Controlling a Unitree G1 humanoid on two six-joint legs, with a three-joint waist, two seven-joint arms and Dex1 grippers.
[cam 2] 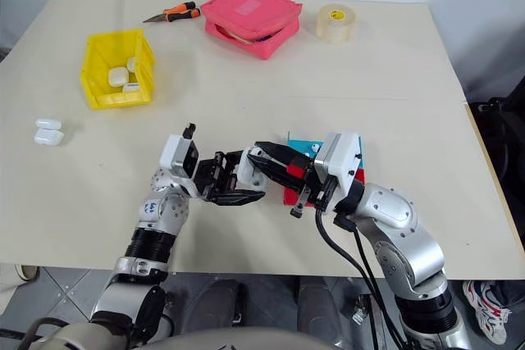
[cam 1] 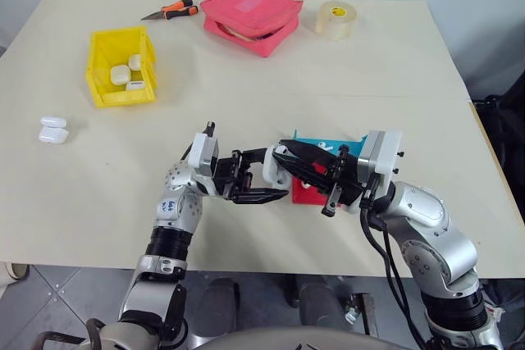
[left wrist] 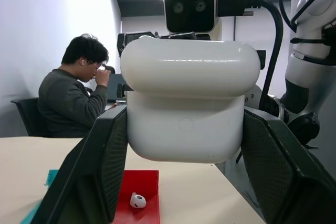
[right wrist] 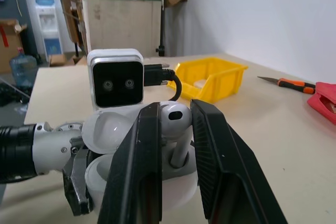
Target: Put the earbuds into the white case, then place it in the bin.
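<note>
Two grippers meet above the beige table (cam 1: 344,63) in the head views: the left gripper (cam 1: 254,186) faces the right gripper (cam 1: 308,165), well apart from the bright yellow plastic bin (cam 1: 100,71). Left wrist view: its fingers (left wrist: 100,166) clamp the small glossy white rounded case (left wrist: 186,108), lid open. Right wrist view: its fingers (right wrist: 136,171) pinch a tiny white earbud (right wrist: 175,121) over that case.

- My two head cameras look forward and down over the table (cam 1: 344,79); both share the yellow bin (cam 1: 121,65).
- Left wrist camera sits close behind the white case (left wrist: 186,106).
- Right wrist camera faces that bin from afar.
</note>
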